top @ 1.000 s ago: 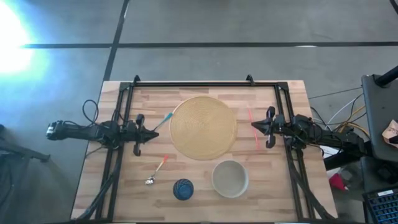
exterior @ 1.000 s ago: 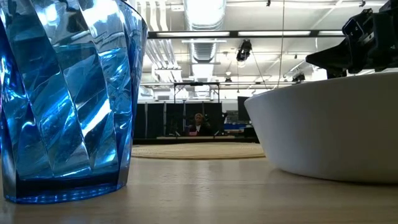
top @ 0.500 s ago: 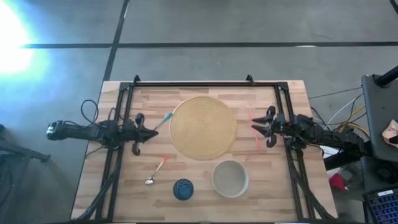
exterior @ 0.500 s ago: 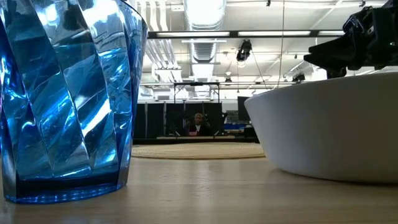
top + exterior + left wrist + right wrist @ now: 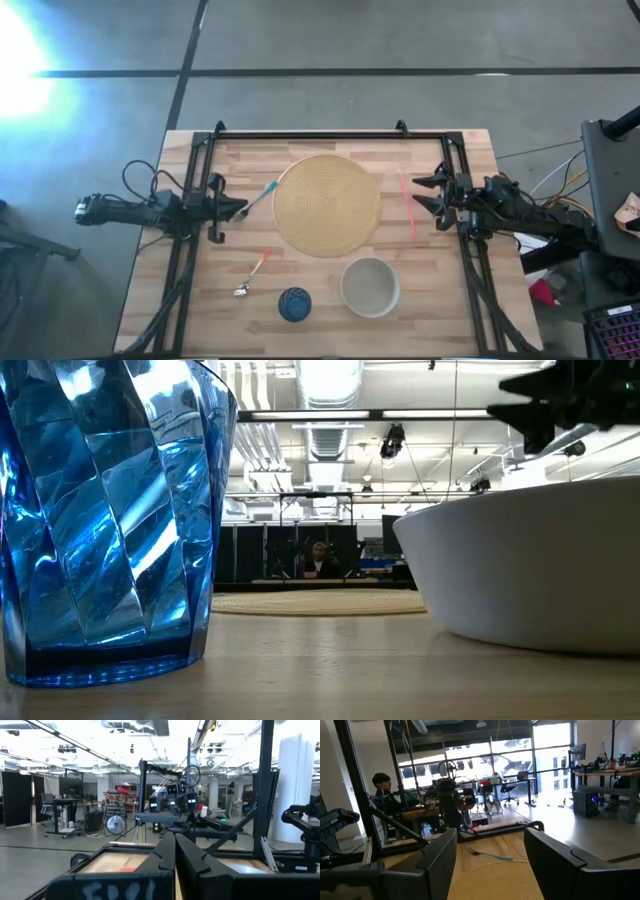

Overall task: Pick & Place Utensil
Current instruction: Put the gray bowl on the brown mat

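Three utensils lie flat on the wooden table. A blue-handled fork lies just left of the round woven placemat and also shows in the right wrist view. An orange-handled spoon lies nearer the front. A thin red utensil lies right of the placemat. My right gripper hovers open above the table beside the red utensil, pointing left, with nothing between its fingers. My left gripper is shut and empty, pointing right, just near of the fork.
A white bowl and a blue faceted cup stand near the front edge; both fill the low view. A black frame runs along the far edge and both sides. A person sits beyond the table.
My right gripper has opened wide and risen, shifting a little toward the far edge. My left gripper has risen too, staying shut. Nothing on the table has moved.
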### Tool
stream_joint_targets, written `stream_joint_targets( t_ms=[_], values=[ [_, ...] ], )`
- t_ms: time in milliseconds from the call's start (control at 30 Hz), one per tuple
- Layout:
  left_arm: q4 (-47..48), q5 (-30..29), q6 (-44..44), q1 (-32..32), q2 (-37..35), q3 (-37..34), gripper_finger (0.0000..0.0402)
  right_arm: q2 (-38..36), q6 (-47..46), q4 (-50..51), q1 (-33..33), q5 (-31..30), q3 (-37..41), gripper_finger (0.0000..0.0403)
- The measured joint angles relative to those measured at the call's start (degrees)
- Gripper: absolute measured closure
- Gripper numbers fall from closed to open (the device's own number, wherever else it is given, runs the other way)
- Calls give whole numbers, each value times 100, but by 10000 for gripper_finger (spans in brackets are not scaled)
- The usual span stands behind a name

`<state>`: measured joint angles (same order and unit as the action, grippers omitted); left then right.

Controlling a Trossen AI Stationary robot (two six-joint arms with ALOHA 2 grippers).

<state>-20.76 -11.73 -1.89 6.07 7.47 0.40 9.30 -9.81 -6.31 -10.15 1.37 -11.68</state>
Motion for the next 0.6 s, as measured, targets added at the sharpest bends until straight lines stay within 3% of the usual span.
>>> stream_joint_targets(
  t_ms=[133, 367, 600],
  values=[
    [-75, -28, -1, 0, 0, 0, 399, 593, 93, 226, 0, 2, -584, 170],
    [-93, -31, -17, 1, 1, 0, 399, 1768, -205, 1623, 4, 29, -1752, 170],
    [-128, -28, -251, 0, 9, 74, 399, 2790, -184, 2370, 301, 807, -2441, 170]
  ],
)
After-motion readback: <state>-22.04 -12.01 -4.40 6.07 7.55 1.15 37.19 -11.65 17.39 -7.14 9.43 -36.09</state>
